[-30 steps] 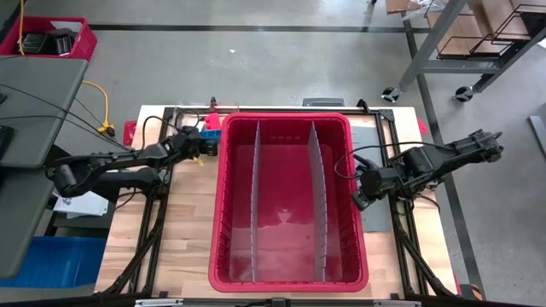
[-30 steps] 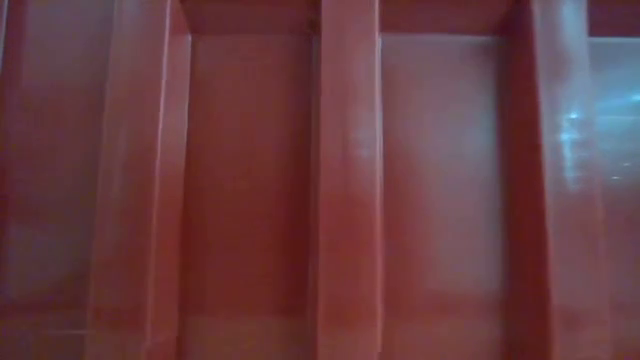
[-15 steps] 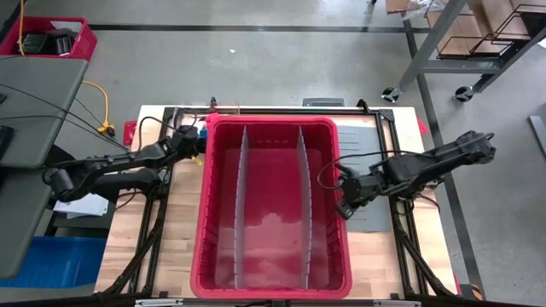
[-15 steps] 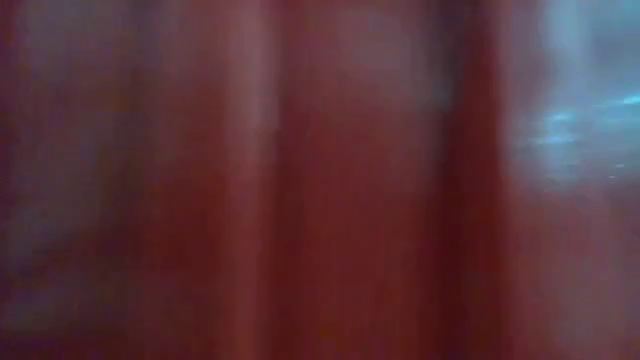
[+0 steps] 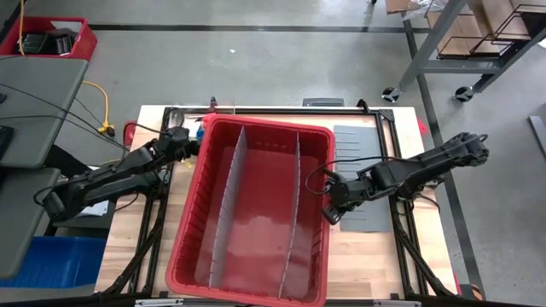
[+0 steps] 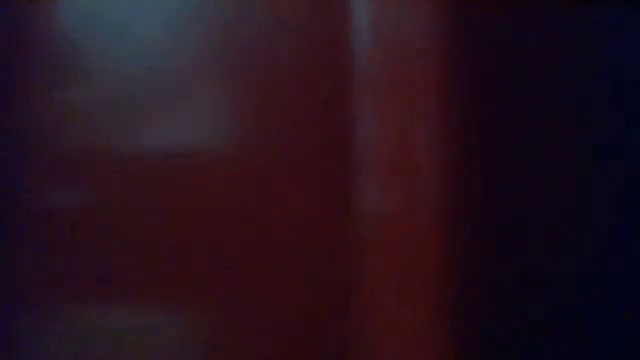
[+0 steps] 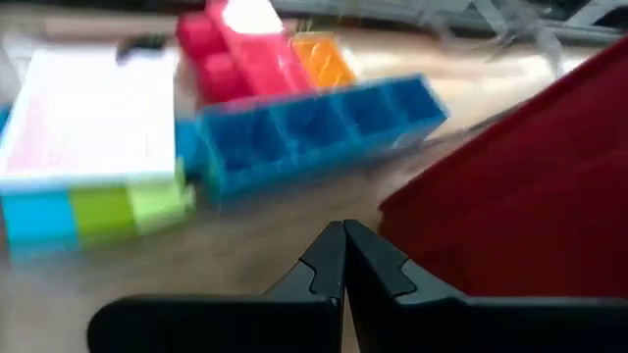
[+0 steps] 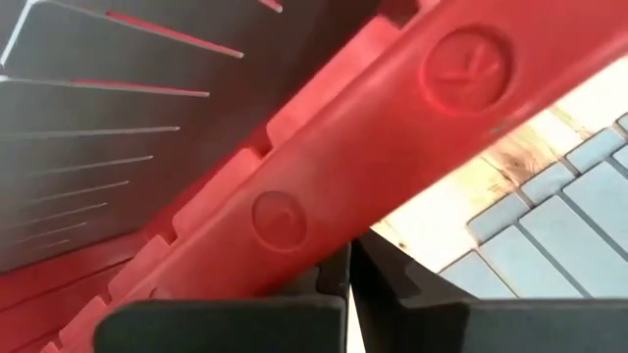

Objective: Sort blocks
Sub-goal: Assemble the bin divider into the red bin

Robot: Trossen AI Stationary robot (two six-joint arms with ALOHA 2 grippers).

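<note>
One red bin w/ two grey dividers is sitting skewed on the tabletop. Right hand, shut & empty, is pressing its rim. Left hand, shut & empty, is pointing at blocks beyond bin's far-left corner.

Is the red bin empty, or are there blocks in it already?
Empty of blocks: in the high view the red bin shows bare floor in all three compartments between its two grey dividers.
</note>
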